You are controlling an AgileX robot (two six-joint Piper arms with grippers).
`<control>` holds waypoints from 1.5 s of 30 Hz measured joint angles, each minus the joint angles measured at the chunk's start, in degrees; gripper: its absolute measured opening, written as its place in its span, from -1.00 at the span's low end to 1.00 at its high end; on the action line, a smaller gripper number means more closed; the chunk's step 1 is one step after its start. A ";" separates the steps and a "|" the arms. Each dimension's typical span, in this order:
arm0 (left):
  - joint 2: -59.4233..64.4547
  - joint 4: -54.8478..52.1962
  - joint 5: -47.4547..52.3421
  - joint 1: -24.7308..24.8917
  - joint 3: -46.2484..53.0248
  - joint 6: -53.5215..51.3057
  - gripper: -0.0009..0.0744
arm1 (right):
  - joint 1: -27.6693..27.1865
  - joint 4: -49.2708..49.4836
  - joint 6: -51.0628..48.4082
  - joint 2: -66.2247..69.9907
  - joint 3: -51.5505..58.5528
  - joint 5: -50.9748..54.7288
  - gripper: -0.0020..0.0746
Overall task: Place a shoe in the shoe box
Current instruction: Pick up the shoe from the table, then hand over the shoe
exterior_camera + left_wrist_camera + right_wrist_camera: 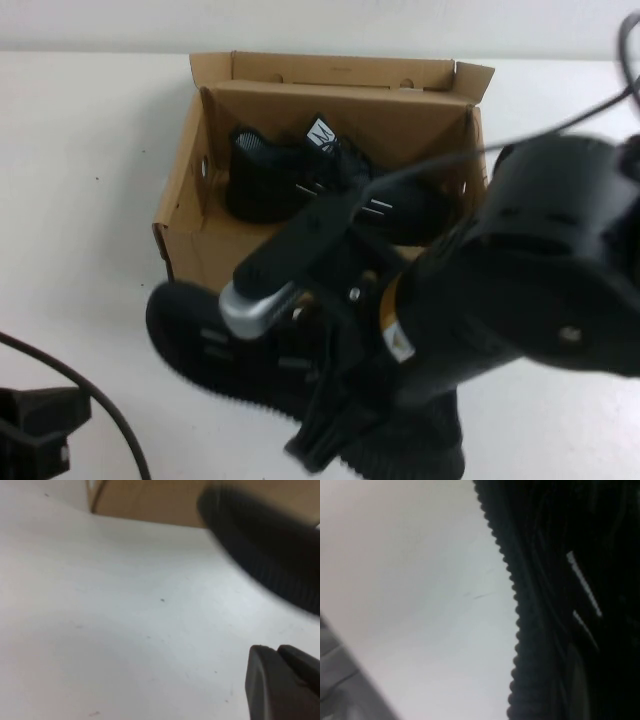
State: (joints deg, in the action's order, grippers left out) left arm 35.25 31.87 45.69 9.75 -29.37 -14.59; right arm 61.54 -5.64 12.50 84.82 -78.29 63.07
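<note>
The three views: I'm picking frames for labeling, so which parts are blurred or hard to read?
High view: the right arm is soft, hiding the right gripper and much of the shoe; the shoe box is clearer. Left wrist view: the shut left gripper and the shoe's sole are out of focus. Right wrist view: very close, the shoe mostly dark.

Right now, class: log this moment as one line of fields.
right gripper: shut on shoe, in air before shoe box | left gripper: shut, moving well above table | mate: in box
</note>
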 joint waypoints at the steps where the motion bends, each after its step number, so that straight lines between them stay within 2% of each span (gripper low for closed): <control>1: 0.00 0.68 0.31 0.00 0.00 -0.19 -0.98 | 0.00 -2.38 -0.43 -0.34 -1.00 0.58 -0.96; 7: 2.40 6.02 3.19 0.00 0.00 -4.21 -0.98 | 0.00 -17.59 -0.97 -1.22 -2.76 3.62 -0.96; 10: 6.52 12.17 7.37 0.00 0.00 -10.86 -0.98 | 0.00 -21.30 -2.55 -1.22 -2.76 4.03 -0.96; 15: 17.05 25.73 15.76 0.00 0.00 -23.65 -0.98 | 0.00 -21.54 -5.07 -1.22 -2.76 2.47 -0.96; 21: 27.30 43.21 18.00 0.02 0.00 -36.45 -0.98 | 0.00 -20.25 -5.70 -1.84 -2.76 2.47 -0.96; 26: 33.75 55.70 20.92 0.02 -0.11 -42.42 -0.98 | 0.00 -18.98 -5.73 -4.30 -2.76 3.58 -0.96; 31: 37.83 62.53 20.82 0.02 -0.32 -44.02 -0.98 | 0.00 -18.75 -5.73 -7.61 -2.76 4.07 -0.96; 37: 39.15 64.10 19.00 0.02 -0.55 -44.79 -0.97 | 0.00 -16.76 -5.73 -10.88 -2.78 6.02 -0.96; 39: 39.29 64.23 17.20 0.02 -0.55 -44.68 -0.88 | 0.00 -16.76 -5.73 -10.97 -2.78 6.60 -0.96; 41: 39.29 64.34 16.07 0.02 -0.55 -44.16 -0.64 | 0.00 -16.76 -5.73 -10.97 -2.78 7.13 -0.96; 45: 39.29 64.45 16.73 0.02 -0.55 -41.22 0.20 | 0.00 -16.72 -5.73 -10.97 -2.78 7.29 -0.96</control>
State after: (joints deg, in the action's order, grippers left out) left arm 74.54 96.32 62.41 9.77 -29.93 -55.81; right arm 61.54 -22.36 6.77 73.85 -81.07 70.36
